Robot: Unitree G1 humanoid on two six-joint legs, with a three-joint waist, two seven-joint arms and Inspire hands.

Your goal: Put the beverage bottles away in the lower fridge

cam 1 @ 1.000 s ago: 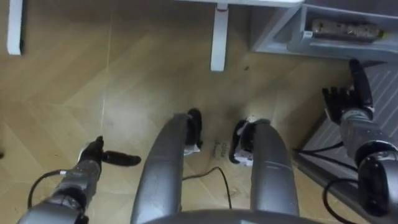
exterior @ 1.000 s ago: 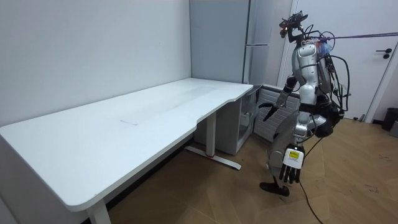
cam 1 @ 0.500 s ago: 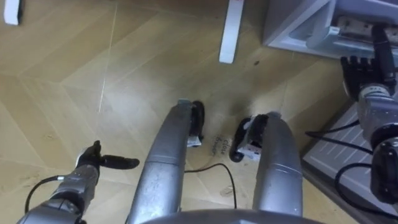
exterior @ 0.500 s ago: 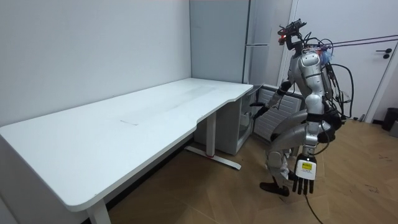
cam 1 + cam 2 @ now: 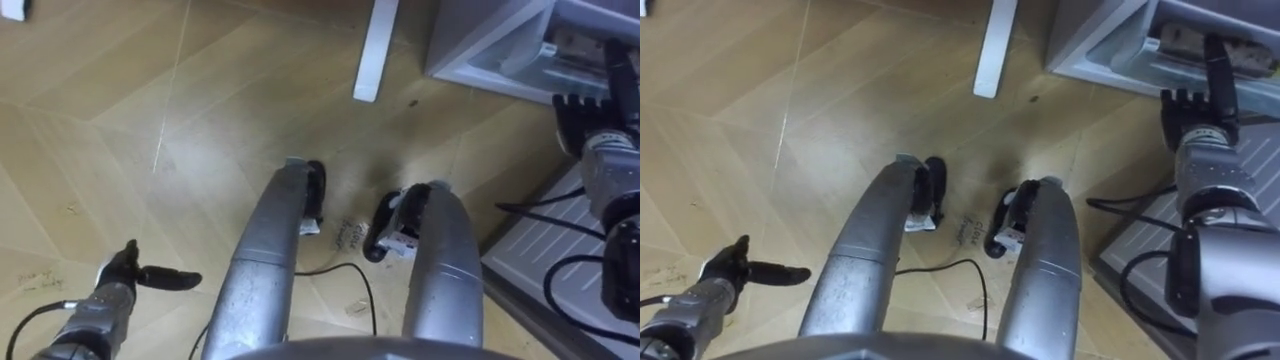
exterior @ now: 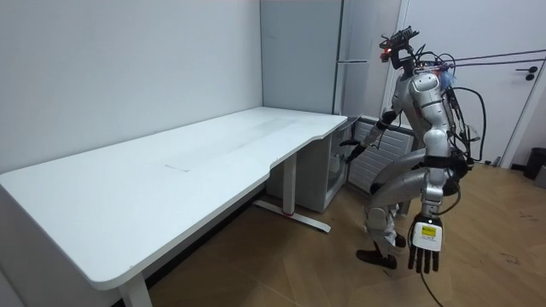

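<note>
Parquet floor [image 5: 200, 120] lies under the robot, and the left hand [image 5: 118, 280] hangs low over it at the robot's left side. Its fingers are straight and spread and it holds nothing. In the room view this hand dangles beside the bent knees.

Farther forward, on the other side, the right hand [image 5: 1190, 118] is raised with its fingers straight and close together, pointing away from the robot. It is empty too. Below and just beside its wrist lies a ribbed grey panel [image 5: 545, 250], low near the floor.

Directly beyond the right fingertips is the lower fridge [image 5: 1110, 55], open, with a pale tray at its front. One fingertip reaches over the tray's edge. A row of brownish items [image 5: 1252, 55] lies in that tray, touching or nearly touching that finger. They are too blurred to say whether these are the drinks.

Left of the right hand, a white desk leg [image 5: 992, 40] stands on the floor.

In the room view the robot crouches with bent knees at the end of a long white desk [image 6: 171, 179], facing the fridge, with a tall grey cabinet [image 6: 303, 60] behind it.
</note>
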